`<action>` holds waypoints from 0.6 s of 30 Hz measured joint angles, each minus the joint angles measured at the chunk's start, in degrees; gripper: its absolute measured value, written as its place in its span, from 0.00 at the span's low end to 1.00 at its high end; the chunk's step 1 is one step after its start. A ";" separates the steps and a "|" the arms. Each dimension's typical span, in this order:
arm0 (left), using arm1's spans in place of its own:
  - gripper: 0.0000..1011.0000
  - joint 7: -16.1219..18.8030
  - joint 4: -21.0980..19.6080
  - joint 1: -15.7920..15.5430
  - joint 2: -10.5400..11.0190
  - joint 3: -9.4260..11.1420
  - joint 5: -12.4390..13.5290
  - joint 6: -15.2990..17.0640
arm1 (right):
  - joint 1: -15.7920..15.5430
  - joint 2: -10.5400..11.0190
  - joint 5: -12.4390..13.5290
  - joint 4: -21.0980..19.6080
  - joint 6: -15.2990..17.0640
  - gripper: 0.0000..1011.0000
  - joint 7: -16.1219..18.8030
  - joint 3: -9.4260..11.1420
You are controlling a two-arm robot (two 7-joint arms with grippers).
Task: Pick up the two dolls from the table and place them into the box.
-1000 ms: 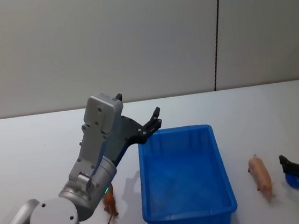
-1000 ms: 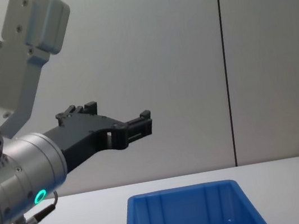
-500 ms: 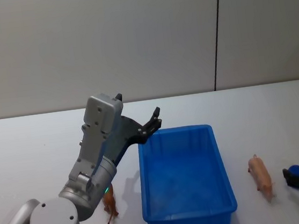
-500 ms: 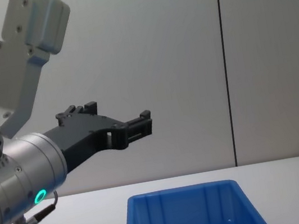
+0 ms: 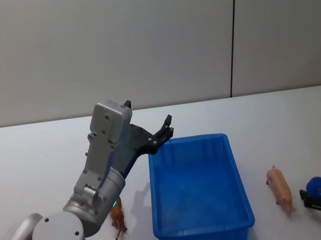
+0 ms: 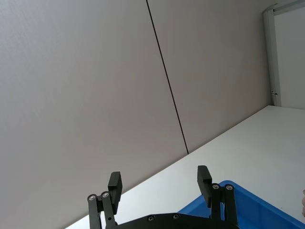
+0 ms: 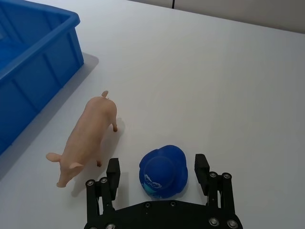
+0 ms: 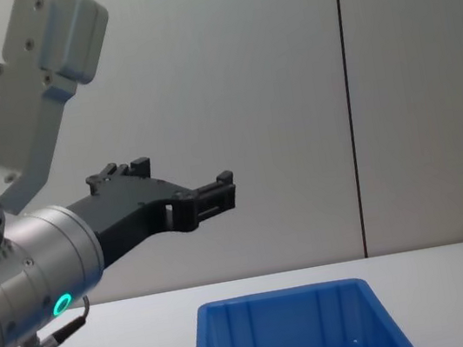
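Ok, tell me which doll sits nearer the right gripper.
The pale pink pig, right of the blue box and just beside the right gripper; the reddish-brown doll stands on the box's other side.

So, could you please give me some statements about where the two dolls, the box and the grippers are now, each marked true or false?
1. The box has nothing in it. True.
2. The pink pig doll lies inside the box. False: it stands on the table, right of the box.
3. The reddish-brown doll is on the table, left of the box. True.
4. The right gripper is shut on the pink pig doll. False: it is open, with a small blue object between its fingers.
5. The left gripper is open, held up in the air. True.
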 joint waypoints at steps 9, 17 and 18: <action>0.99 0.00 0.00 0.00 0.00 0.00 0.00 0.00 | 1.25 -0.61 -0.73 1.64 0.90 0.75 0.13 -0.39; 0.99 0.00 0.00 0.00 0.00 0.00 0.00 0.00 | 1.98 -0.94 -1.13 2.51 1.27 0.53 -0.16 -0.53; 0.99 0.00 0.00 0.00 0.00 0.00 0.00 0.00 | 2.04 -0.97 -1.15 2.57 1.29 0.52 -0.21 -0.53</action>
